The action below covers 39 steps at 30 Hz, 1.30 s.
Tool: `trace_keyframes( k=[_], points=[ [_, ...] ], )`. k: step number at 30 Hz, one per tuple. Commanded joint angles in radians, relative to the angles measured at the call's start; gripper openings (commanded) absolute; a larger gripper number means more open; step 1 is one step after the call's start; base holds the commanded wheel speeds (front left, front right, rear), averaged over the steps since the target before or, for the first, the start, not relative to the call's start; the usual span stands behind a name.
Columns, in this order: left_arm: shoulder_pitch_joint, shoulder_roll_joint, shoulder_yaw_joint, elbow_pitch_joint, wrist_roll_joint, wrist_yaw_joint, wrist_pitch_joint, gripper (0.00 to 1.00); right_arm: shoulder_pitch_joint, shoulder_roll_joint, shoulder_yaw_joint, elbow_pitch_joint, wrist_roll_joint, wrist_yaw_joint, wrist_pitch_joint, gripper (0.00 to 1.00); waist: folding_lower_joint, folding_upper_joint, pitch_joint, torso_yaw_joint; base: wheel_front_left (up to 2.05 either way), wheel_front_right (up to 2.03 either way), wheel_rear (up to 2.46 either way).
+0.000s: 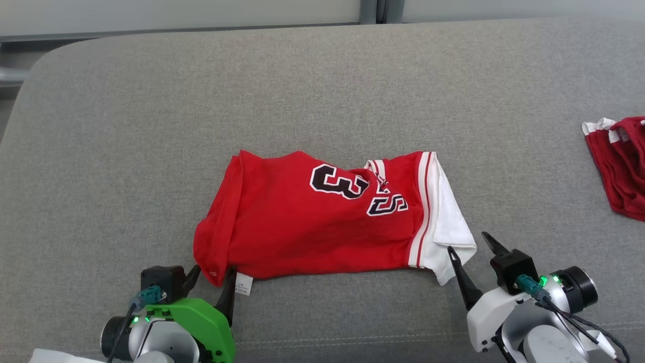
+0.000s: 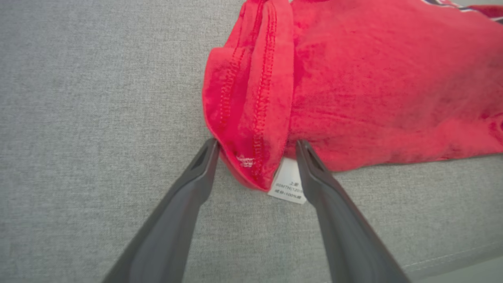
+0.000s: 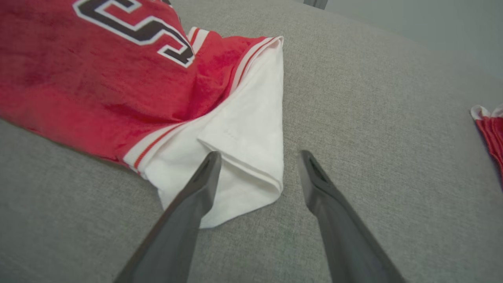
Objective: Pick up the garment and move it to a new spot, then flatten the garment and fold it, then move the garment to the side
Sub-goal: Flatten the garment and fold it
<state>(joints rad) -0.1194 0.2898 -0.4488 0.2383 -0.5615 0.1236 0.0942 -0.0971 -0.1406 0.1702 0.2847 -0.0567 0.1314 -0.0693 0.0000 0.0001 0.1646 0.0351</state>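
The garment (image 1: 312, 222) is a red jersey with black numbers and a white sleeve, lying rumpled in the middle of the grey cushion (image 1: 322, 91). My left gripper (image 1: 214, 275) stands open at its near left corner; in the left wrist view that red corner (image 2: 251, 129) and a white label (image 2: 289, 182) lie between the two fingers (image 2: 188, 192). My right gripper (image 1: 471, 242) is open at the near right end. In the right wrist view the white sleeve's corner (image 3: 247, 157) lies between its fingers (image 3: 196, 196), one finger resting over the cloth.
A second red and white garment (image 1: 622, 161) lies at the cushion's far right edge, also seen as a red bundle (image 3: 491, 129) in the right wrist view. The cushion's rounded back edge runs along the top, with a pale wall behind.
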Motion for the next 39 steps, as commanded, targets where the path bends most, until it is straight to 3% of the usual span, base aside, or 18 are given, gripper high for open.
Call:
trace_keyframes(
  k=[1,12,13,14,15,16,17,24,30,39],
  points=[
    [-0.023,-0.005,0.002,0.011,-0.004,-0.005,-0.002,1.0,-0.027,-0.006,-0.005,0.018,-0.009,-0.002,-0.014,1.0,0.0,-0.0001,0.034,0.016,0.0,0.0,0.0],
    [-0.061,-0.011,0.012,0.053,-0.021,-0.001,-0.013,1.0,-0.111,0.016,-0.03,0.12,-0.04,-0.002,-0.067,1.0,0.0,-0.0001,0.077,0.029,0.0,0.0,0.0],
    [-0.065,-0.011,0.013,0.056,-0.02,-0.001,-0.013,0.93,-0.117,0.019,-0.039,0.126,-0.038,-0.002,-0.075,1.0,0.0,-0.0001,0.08,0.03,0.0,0.0,0.0],
    [-0.067,-0.011,0.013,0.06,-0.02,0.001,-0.012,0.68,-0.122,0.023,-0.047,0.129,-0.036,-0.002,-0.082,1.0,0.0,-0.0001,0.083,0.03,0.0,0.0,0.0],
    [-0.068,-0.011,0.012,0.064,-0.023,-0.001,-0.005,0.45,-0.126,0.028,-0.054,0.134,-0.034,-0.002,-0.089,0.87,0.0,-0.0001,0.086,0.03,0.0,0.0,0.0],
    [-0.071,-0.01,0.012,0.064,-0.021,-0.004,-0.012,0.3,-0.13,0.033,-0.06,0.14,-0.028,-0.002,-0.096,0.41,0.0,-0.0001,0.089,0.029,0.0,0.0,0.0],
    [-0.074,-0.011,0.012,0.065,-0.02,-0.005,-0.014,0.0,-0.134,0.037,-0.064,0.139,-0.026,-0.002,-0.107,0.0,0.0,-0.0001,0.091,0.029,0.0,0.0,0.0],
    [-0.081,-0.01,0.017,0.054,-0.016,0.003,-0.049,0.0,-0.113,0.06,-0.117,0.124,0.028,-0.002,-0.138,0.0,0.0,-0.0001,0.089,0.021,0.0,0.0,0.0],
    [-0.064,0.014,0.037,-0.032,-0.012,0.022,-0.063,0.0,-0.088,0.076,-0.16,0.029,0.059,-0.002,-0.163,0.0,0.0,-0.0001,0.074,0.015,0.0,0.0,0.0],
    [-0.087,0.076,0.087,-0.242,-0.016,0.055,-0.031,0.0,-0.113,0.085,-0.2,-0.115,0.264,-0.002,-0.174,0.0,0.0,-0.0001,0.031,0.004,0.0,0.0,0.0]
  ],
)
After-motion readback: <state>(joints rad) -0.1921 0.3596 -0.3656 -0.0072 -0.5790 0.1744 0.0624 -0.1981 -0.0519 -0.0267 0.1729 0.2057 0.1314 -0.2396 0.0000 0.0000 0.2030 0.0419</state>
